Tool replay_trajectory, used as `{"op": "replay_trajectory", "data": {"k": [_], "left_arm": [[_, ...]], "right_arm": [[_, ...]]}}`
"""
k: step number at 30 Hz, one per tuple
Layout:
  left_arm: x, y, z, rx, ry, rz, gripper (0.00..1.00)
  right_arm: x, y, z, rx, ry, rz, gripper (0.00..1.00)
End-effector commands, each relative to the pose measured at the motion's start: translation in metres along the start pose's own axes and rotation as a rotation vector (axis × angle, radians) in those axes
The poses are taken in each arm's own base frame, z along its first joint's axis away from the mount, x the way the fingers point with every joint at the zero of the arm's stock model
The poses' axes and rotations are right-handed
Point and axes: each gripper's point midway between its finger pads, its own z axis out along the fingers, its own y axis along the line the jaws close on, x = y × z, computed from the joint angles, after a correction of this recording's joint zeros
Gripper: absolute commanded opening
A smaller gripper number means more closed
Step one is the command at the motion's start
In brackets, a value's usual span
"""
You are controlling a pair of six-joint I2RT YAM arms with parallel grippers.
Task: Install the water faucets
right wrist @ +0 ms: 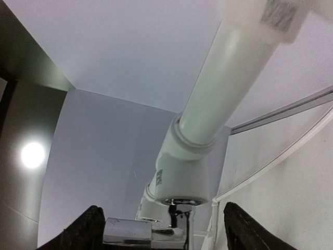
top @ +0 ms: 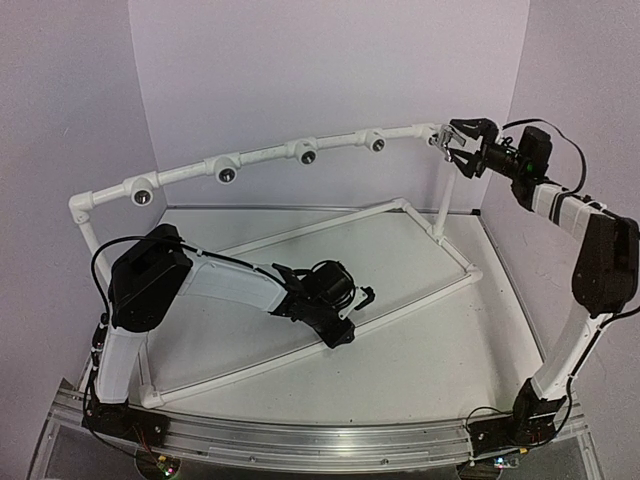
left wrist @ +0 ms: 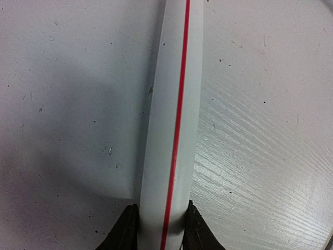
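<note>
Left pincer [left wrist: 158, 229]: clenched on the low pipe [left wrist: 171, 104], with a dark finger pressed to each side of it.
Low pipe: white with a thin red line along its length. It lies flat on the surface [top: 400, 350] as the diagonal bar of the frame.
Left arm: stretched low over the middle of the surface, with the wrist down at the pipe.
Right pincer [top: 450, 146]: released, its jaws spread wide. It is raised to the far right end of the upper rail [top: 265, 155] and grips nothing.
Water faucet [right wrist: 127, 230]: a small shiny chrome piece at the right end of the rail, just under the end fitting [right wrist: 182, 177]. It sits low in the gap between the spread fingers [right wrist: 83, 232].
Faucet and pincer: in the wrist view the chrome body is close beside the finger on the left of the picture and well apart from the other. Whether it touches the near finger cannot be told.
Faucet and fitting: a short dark stem shows at the mouth of the fitting, next to the chrome. Whether the faucet is fully seated there cannot be told.
Upper rail: a white pipe curving across the back of the frame, held up on posts.
Sockets [top: 227, 172]: four round grey ones with dark holes, spaced along the rail. No chrome shows in any of them.
Distance between arms: well apart — the left arm is down at mid-surface and the right arm is up in the far right corner.
</note>
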Motion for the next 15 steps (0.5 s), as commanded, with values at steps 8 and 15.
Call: {"op": "replay_trajectory", "data": {"k": [8,15], "left_arm": [[0.138,0.023,0.023,-0.08,0.427,-0.159,0.0],[0.115,0.029,0.011,-0.122,0.363,-0.148,0.18]], "right_arm": [[-0.015,0.052,-0.052,0.238,-0.205,-0.487,0.95],[-0.004,0.031,-0.091,0.478,-0.26,-0.607,0.98]]}}
